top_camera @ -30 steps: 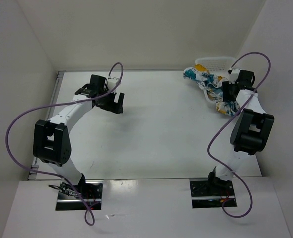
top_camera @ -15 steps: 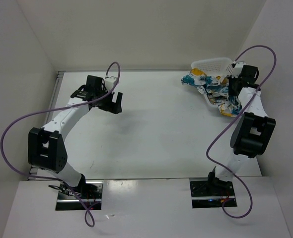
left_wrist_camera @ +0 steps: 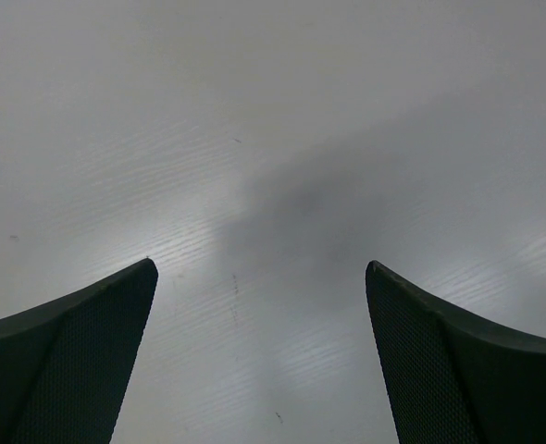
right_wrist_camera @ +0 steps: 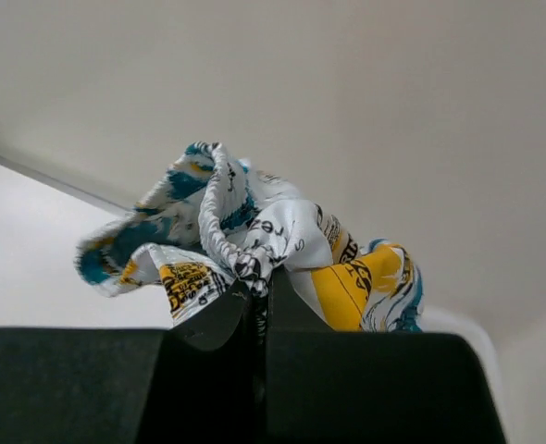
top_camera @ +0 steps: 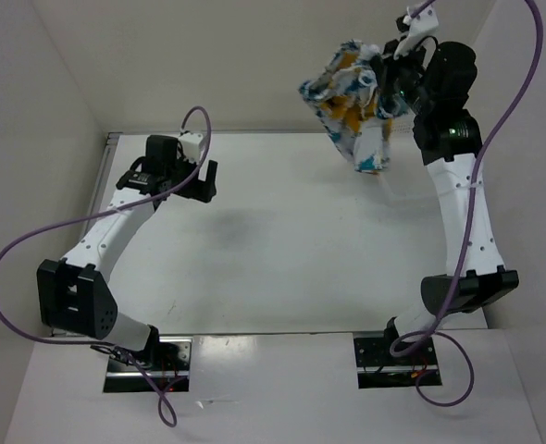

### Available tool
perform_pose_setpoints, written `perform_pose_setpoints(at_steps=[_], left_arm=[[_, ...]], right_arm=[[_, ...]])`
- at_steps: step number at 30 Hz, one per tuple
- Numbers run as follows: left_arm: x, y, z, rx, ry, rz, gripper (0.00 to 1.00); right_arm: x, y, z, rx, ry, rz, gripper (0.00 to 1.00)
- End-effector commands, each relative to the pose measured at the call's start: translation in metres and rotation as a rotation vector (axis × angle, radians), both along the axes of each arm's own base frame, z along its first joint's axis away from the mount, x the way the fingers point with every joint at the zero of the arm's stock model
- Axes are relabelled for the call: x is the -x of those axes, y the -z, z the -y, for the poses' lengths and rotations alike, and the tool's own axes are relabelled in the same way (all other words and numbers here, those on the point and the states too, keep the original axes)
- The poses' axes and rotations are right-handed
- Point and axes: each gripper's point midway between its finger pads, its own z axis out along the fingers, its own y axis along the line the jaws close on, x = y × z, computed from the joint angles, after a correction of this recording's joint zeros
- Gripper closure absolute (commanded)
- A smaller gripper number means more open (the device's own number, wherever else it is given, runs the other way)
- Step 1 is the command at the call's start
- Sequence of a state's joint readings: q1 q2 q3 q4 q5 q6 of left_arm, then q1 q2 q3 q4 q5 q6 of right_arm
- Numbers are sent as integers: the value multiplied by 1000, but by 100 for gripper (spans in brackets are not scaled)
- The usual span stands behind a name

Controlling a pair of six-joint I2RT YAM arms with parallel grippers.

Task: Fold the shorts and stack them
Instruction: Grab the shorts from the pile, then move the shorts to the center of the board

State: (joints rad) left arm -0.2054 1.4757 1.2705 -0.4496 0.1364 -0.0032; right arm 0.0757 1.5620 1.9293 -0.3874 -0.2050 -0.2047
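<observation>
The shorts (top_camera: 352, 104), white with teal, yellow and black print, hang bunched in the air above the table's far right corner. My right gripper (top_camera: 390, 91) is raised high and shut on them; in the right wrist view the jaws (right_wrist_camera: 259, 287) pinch a crumpled fold of the shorts (right_wrist_camera: 254, 231), which spread out beyond the fingertips. My left gripper (top_camera: 192, 181) hovers low over the far left of the table, open. The left wrist view shows its two fingers (left_wrist_camera: 69, 361) wide apart with only bare tabletop between them (left_wrist_camera: 259, 268).
White walls close in the table on the left, back and right. The table (top_camera: 282, 250) is white. The right arm's purple cable (top_camera: 523, 55) loops high beside the lifted arm. The basket shows faintly behind the hanging fabric.
The right gripper shut on the shorts at the basket and lifted them high off the far right corner. The left arm drifted slightly left and farther back, still open.
</observation>
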Motion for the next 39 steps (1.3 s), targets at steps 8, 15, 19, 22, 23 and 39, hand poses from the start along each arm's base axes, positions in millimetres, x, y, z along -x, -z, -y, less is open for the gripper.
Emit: perform_pose_setpoints(at_steps=[8, 15, 19, 22, 23, 39], left_arm=[[-11, -61, -101, -72, -313, 229, 0], [9, -35, -118, -98, -361, 180, 0], [18, -12, -102, -105, -317, 123, 0], [32, 24, -86, -124, -264, 24, 0], [36, 37, -77, -138, -237, -7, 0], [26, 91, -77, -236, -260, -81, 0]], right_arm=[[42, -24, -138, -217, -468, -57, 100], [13, 152, -87, -98, -208, -362, 14], [7, 193, -58, 16, -140, -410, 12], [23, 195, -87, 147, -238, -399, 12], [36, 202, -113, 190, -307, -407, 12], [181, 383, -247, 748, -800, -437, 14]])
